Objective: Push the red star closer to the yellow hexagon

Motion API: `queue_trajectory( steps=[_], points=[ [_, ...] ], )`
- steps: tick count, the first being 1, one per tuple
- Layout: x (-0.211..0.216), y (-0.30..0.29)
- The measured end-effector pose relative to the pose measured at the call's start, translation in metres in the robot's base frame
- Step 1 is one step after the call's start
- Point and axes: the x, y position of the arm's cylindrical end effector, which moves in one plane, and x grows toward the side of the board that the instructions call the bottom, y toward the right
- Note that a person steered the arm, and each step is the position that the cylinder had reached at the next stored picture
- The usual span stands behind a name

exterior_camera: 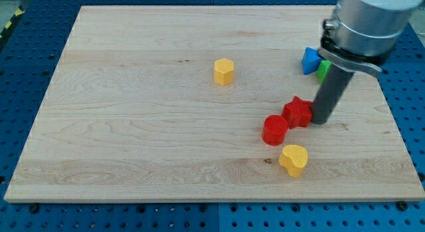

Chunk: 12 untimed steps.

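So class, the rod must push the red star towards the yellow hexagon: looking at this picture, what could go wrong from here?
1. My tip sits at the right side of the red star-shaped block, and the red round block touches the star's lower left. Pushing leftward may drive both blocks along together.

2. The yellow hexagon block lies up and left, so a straight leftward push would probably pass below it.

3. The star's points could let it rotate off the tip.
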Motion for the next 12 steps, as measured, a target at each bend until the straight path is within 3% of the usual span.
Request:
queue_trajectory(
  steps=[5, 8, 10, 12],
  points=[
    [0.002, -0.137],
    [-0.035, -0.180],
    [-0.054, -0.279],
    [-0.066, -0.247]
  ],
)
